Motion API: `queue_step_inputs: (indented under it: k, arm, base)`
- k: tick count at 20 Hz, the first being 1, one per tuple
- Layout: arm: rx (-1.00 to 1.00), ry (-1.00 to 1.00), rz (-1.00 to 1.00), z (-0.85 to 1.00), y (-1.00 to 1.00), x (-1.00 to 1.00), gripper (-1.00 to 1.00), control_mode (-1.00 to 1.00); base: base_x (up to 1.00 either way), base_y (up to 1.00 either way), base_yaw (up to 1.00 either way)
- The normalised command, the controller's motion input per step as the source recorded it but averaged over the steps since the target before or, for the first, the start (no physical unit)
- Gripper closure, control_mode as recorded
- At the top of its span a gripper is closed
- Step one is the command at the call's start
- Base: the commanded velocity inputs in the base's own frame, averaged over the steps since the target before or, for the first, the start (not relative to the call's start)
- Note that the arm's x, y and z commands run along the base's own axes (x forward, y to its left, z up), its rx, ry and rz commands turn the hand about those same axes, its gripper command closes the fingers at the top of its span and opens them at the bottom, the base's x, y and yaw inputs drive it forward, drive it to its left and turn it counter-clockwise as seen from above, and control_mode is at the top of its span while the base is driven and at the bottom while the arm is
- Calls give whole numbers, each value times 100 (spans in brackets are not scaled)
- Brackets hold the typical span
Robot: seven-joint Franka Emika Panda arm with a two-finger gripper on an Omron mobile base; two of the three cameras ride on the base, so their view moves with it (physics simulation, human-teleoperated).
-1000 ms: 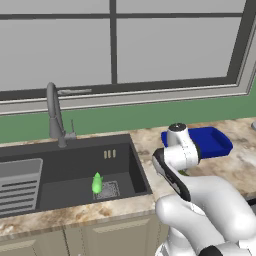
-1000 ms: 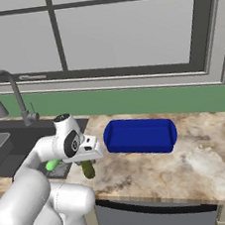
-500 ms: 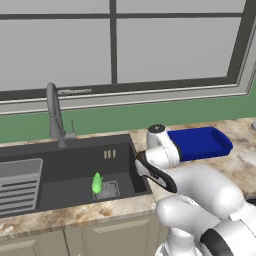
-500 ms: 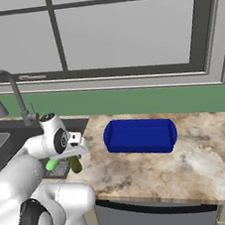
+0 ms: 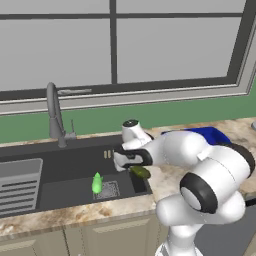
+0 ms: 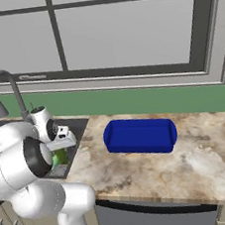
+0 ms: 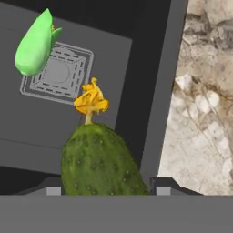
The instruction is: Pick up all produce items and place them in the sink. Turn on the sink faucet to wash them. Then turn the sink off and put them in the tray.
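Olive vegetable (image 7: 102,159) now over sink (image 7: 91,59), apparently.

Two vegetables: one bright green vegetable (image 7: 34,43) at eleven o'clock in the hand view, one dark green vegetable (image 7: 102,161) at six. One sink (image 5: 60,165), one drain grate (image 7: 58,74), one ribbed rack (image 5: 19,186), one faucet (image 5: 56,116). One blue tray (image 6: 140,135). One window (image 5: 115,45).
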Motion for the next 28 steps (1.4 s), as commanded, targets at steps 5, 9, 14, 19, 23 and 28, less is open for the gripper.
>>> queue_step_inputs:
  k: [5, 9, 14, 19, 23, 28]
  arm:
    - [0, 10, 0, 0, 67, 61, 100, -100]
    - [0, 7, 0, -5, 45, 23, 100, -100]
    - [0, 1, 0, -15, 36, 26, 100, -100]
    - [0, 0, 0, -21, 41, 37, 100, -100]
    - [0, 1, 0, -27, 34, 38, 100, -100]
    - [0, 1, 0, -38, 27, 41, 100, -100]
  base:
    - [0, 0, 0]
    - [0, 0, 0]
    - [0, 0, 0]
    - [0, 0, 0]
    - [0, 0, 0]
    - [0, 0, 0]
